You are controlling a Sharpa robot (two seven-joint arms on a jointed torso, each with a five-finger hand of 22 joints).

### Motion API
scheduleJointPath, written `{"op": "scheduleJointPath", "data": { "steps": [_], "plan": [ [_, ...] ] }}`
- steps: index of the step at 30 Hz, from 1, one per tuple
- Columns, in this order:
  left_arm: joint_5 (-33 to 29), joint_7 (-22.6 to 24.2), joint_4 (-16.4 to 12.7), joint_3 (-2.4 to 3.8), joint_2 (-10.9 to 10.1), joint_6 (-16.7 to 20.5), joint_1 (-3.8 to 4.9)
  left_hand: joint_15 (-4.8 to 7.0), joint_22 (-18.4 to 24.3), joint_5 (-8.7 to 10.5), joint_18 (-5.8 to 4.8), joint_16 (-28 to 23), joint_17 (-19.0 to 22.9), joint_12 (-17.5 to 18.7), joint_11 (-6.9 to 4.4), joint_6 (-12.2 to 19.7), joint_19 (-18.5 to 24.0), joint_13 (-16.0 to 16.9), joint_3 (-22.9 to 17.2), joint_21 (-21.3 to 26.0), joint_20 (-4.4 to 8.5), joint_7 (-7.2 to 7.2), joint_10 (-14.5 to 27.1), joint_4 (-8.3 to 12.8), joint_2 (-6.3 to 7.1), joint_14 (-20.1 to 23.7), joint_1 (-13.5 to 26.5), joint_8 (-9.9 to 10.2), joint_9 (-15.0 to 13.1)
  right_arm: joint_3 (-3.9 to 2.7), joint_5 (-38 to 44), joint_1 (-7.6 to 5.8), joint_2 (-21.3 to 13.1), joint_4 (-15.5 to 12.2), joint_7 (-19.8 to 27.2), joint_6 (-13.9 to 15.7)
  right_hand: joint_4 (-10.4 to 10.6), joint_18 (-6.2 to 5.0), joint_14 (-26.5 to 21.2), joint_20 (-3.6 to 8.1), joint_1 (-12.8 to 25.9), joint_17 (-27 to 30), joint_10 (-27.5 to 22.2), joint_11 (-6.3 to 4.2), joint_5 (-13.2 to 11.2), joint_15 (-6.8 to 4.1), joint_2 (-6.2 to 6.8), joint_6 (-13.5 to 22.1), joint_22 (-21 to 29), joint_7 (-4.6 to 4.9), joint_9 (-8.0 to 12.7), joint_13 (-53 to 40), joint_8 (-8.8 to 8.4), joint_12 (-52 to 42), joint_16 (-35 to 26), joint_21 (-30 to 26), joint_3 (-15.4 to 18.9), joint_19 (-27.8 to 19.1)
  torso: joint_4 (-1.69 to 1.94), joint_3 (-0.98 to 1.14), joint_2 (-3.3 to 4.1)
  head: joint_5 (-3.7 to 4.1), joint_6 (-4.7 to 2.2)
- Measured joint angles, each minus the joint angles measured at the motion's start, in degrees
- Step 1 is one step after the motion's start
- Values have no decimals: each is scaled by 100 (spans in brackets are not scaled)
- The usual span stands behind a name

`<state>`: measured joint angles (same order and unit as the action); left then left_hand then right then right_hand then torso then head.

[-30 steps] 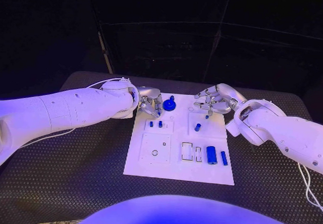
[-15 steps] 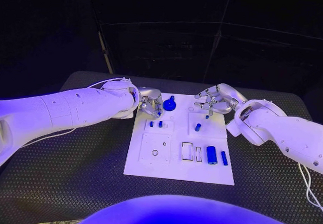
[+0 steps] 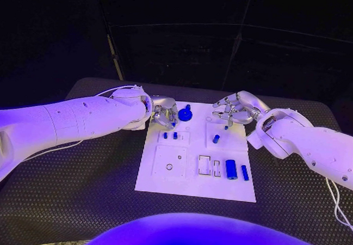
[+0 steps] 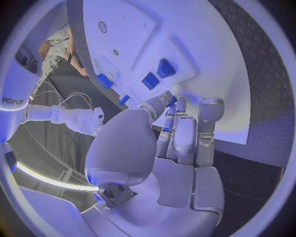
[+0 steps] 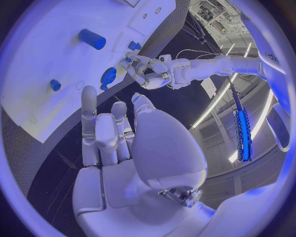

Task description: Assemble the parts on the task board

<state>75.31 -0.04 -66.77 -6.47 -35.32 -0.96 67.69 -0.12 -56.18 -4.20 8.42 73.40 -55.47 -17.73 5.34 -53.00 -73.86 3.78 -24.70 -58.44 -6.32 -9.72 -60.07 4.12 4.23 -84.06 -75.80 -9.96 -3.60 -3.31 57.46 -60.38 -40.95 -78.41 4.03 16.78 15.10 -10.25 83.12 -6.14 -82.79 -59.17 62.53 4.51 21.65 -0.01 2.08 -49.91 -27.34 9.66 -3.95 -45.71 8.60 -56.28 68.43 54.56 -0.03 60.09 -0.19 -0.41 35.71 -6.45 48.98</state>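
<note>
Barely anything is shifting: both hands are staying poised at the task board's [image 3: 196,183] far edge, so I'm judging assembly as hardly advancing.
I'm seeing the left hand [image 3: 164,112] with fingers curled beside the round blue part [image 3: 185,114] at the far edge; whether it's touching, I cannot tell. The right hand [image 3: 233,111] is hovering near the far right corner, fingers loosely apart, holding nothing.

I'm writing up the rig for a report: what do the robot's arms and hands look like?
Both arms are smooth white shells with rounded joints. A thin white cable loops beside the left wrist, another trails under the right arm. The left robot hand and right robot hand are silver metal, many-fingered, with pale rounded fingertips.
</note>
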Motion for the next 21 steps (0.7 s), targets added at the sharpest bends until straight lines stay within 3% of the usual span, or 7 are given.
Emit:
{"op": "scheduleJointPath", "data": {
  "steps": [7,15,21],
  "plan": [
    [0,-43,-17,0,-15,-1,-3,0,0,0,0,0,60,109,30,254,0,0,-31,0,0,-11,30,-1,74,0,30,186,0,0,0,0,-10,0,0,5,0,1,0,0,0,7,-23,-20,6,0,0,0,0,0,0,46,0,0,0,0,0,0,-1,0,0,3,-4],
    [0,-79,-14,0,-57,21,-5,-20,48,0,0,0,151,189,81,273,20,-9,-31,36,-19,-30,162,-1,89,20,44,192,-6,0,0,0,-33,4,-3,18,51,0,-21,0,-30,36,-391,-1,6,-21,30,40,6,1,0,585,29,488,-53,-17,-50,0,-2,0,-6,13,-14],
    [-8,-86,-48,3,-181,83,-5,-40,94,0,0,0,199,241,91,273,43,-9,-47,87,-43,-30,214,-17,111,41,67,191,-25,0,14,0,-145,1,-17,22,28,0,-21,0,-208,20,-441,-52,-51,-21,86,-96,5,-39,-10,1009,139,977,-53,-24,-197,0,-2,0,-7,25,-32]
  ]
}}
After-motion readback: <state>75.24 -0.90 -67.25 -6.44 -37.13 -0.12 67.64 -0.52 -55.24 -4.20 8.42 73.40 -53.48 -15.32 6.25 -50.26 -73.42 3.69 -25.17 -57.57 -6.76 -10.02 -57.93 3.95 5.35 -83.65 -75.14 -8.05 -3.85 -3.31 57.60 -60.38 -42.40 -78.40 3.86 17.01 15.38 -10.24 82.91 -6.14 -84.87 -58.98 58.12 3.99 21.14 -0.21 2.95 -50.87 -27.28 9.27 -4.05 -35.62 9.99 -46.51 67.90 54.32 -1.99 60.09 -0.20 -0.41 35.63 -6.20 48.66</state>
